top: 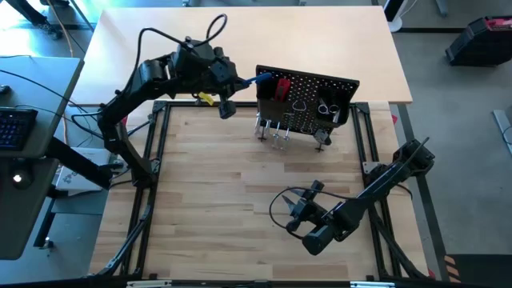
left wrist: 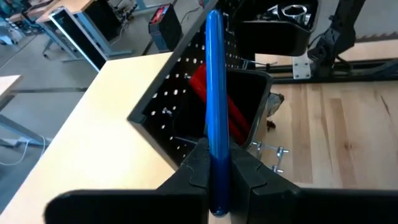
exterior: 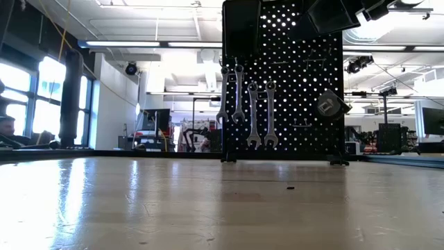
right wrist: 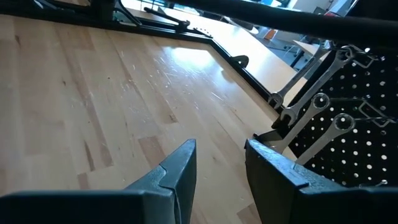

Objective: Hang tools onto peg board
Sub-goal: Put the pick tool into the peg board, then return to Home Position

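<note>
Left gripper [left wrist: 217, 177] at the peg board's [top: 312, 100] upper left corner, jaws clamped tight on a long blue tool [left wrist: 215, 93], its shaft pointing at the board's top edge beside the red-handled tool [left wrist: 217, 106]. Four silver wrenches [exterior: 245, 107] hang in a row on the board's face. Right gripper [right wrist: 219, 165] sits low over the bare wooden table [top: 224, 184] near the front, well apart from the board, jaws parted, holding nothing.
</note>
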You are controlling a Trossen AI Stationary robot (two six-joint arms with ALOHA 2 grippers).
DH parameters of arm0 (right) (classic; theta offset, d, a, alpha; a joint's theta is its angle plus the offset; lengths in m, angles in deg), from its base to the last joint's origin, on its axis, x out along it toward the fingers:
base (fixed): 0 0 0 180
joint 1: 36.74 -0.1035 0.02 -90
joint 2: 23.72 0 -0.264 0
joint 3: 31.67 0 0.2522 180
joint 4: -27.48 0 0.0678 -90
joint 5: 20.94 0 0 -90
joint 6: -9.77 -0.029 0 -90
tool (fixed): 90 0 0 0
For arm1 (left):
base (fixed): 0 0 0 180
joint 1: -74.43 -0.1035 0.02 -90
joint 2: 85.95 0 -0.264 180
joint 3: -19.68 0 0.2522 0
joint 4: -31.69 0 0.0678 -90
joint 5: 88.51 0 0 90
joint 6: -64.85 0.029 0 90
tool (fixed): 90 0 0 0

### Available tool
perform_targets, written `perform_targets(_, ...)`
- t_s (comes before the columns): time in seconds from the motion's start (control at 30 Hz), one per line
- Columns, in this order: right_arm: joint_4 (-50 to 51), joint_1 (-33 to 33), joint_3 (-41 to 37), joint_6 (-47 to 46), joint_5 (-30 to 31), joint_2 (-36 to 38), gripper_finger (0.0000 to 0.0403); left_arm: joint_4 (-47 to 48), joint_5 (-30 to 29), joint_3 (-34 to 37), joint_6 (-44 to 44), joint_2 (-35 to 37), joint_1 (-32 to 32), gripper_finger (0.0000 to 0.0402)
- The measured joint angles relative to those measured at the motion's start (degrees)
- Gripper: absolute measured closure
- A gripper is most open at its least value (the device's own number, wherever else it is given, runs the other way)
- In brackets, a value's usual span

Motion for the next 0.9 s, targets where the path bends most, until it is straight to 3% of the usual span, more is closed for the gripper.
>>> perform_targets(0.27, 0.17, 0.0, 0.0, 0.02, -0.31, 0.0, 0.0273, -0.53, -0.17, 0.0, 1.13, -1.64, 0.17, 0.0375)
perform_targets(0.9, 0.35, 0.22, 0.0, 0.04, -0.79, 0.0, 0.0273, -2.79, -3.07, -0.04, 2.3, -1.84, 3.26, 0.0226)
